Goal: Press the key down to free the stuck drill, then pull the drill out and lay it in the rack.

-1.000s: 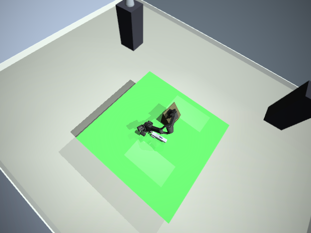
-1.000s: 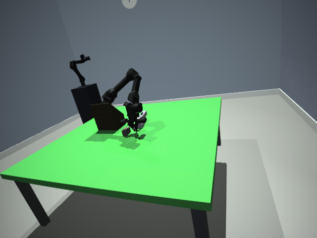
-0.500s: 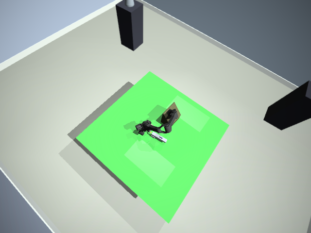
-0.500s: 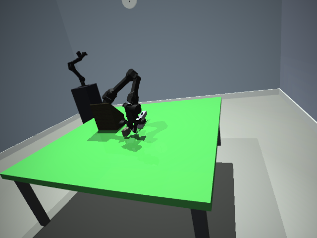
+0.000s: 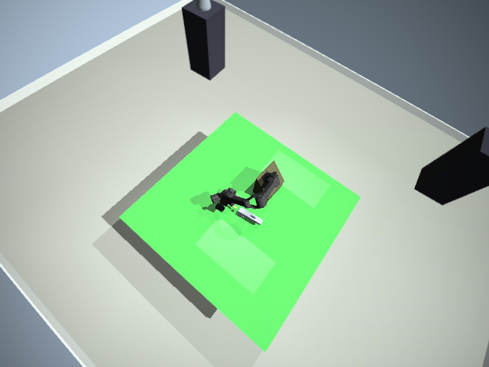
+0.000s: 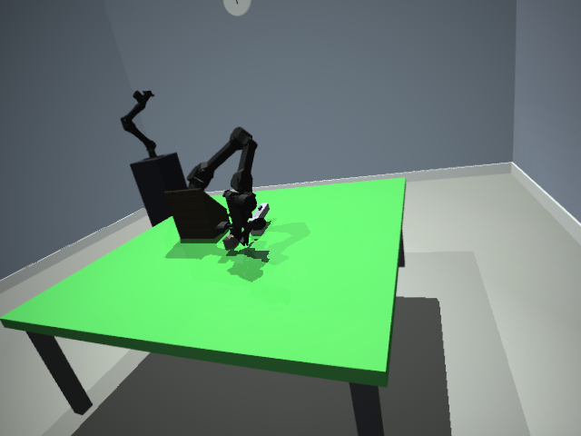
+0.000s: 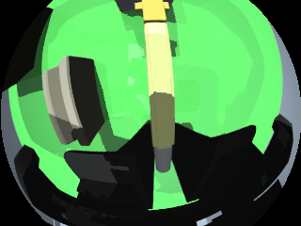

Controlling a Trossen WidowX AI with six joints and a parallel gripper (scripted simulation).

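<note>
The black two-fingered gripper [image 5: 234, 209] [image 6: 245, 242] [image 7: 157, 123] is closed on the pale yellow drill with a grey tip [image 7: 160, 71], at the wrist view's centre. I'd keep it level, swinging clear of the dark-and-beige block [image 6: 230, 242] [image 7: 72, 101] left of centre there, before lowering.

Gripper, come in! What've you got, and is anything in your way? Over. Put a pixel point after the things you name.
Gripper [image 5: 231, 209] [image 6: 244, 242] [image 7: 157, 123] shut on yellow grey-tipped rod [image 5: 234, 206] [image 7: 161, 63]. Rod not racked. Grey-and-black block [image 5: 219, 207] [image 6: 230, 242] [image 7: 71, 101] beside it, possible snag. Over.
</note>
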